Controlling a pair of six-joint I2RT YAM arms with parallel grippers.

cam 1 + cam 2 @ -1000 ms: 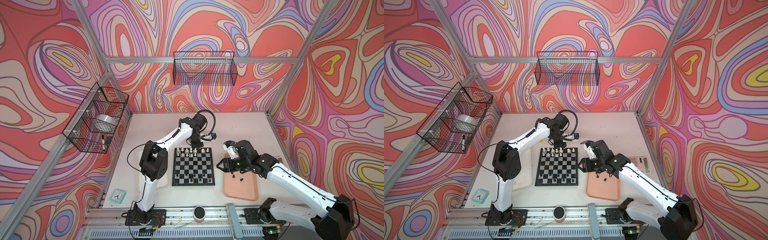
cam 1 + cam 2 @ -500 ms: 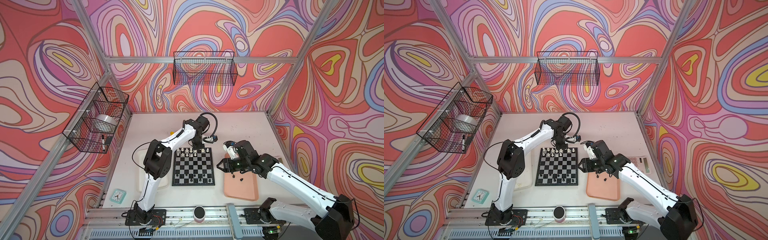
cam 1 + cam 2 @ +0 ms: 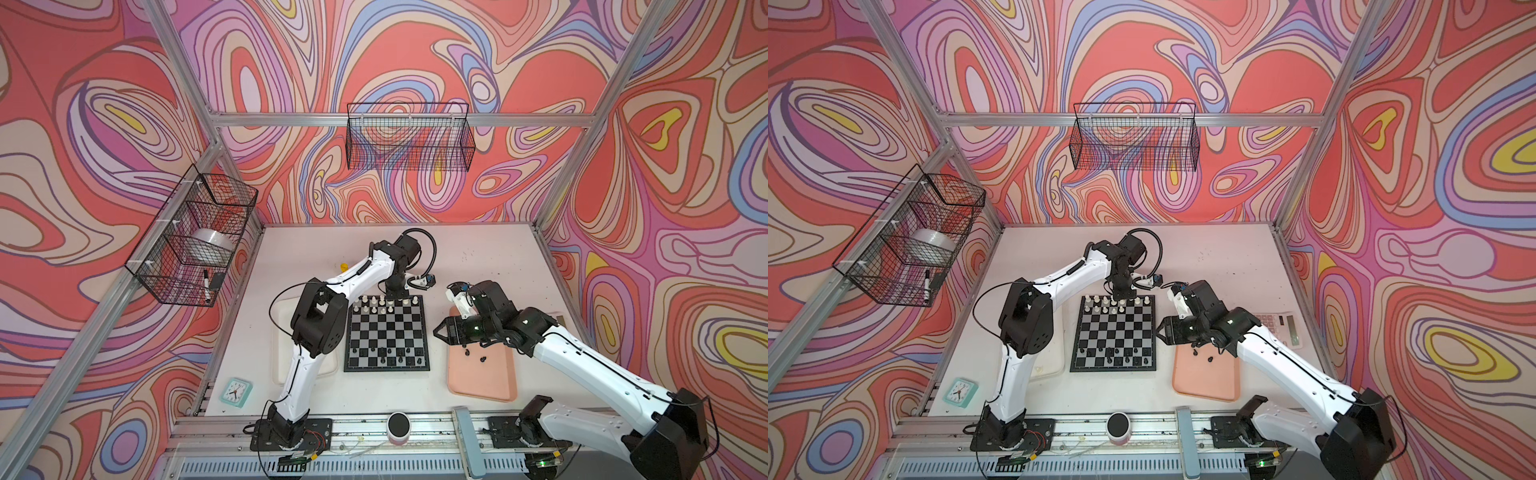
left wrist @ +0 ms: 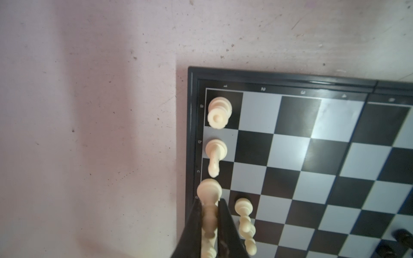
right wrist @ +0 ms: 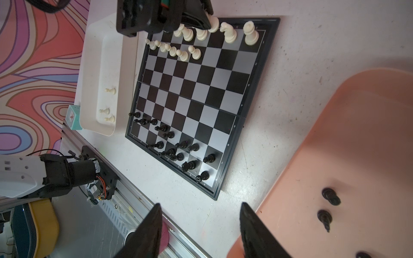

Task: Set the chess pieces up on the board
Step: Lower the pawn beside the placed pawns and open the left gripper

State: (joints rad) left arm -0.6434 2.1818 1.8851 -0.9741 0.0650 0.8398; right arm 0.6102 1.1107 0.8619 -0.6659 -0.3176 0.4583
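Cream piece clamped in left gripper, long axis vertical, base over board back rank, just beside knight; right gripper part-open, empty, well away.

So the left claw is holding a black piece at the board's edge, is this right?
Not quite: the piece is cream-white, not black. The left wrist view shows the left claw shut on it at the board's edge.

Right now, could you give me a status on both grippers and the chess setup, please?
Left gripper shut on cream piece at board, far row. Right gripper open, empty, by pink tray. Black pieces there unplaced. Nothing blocking.
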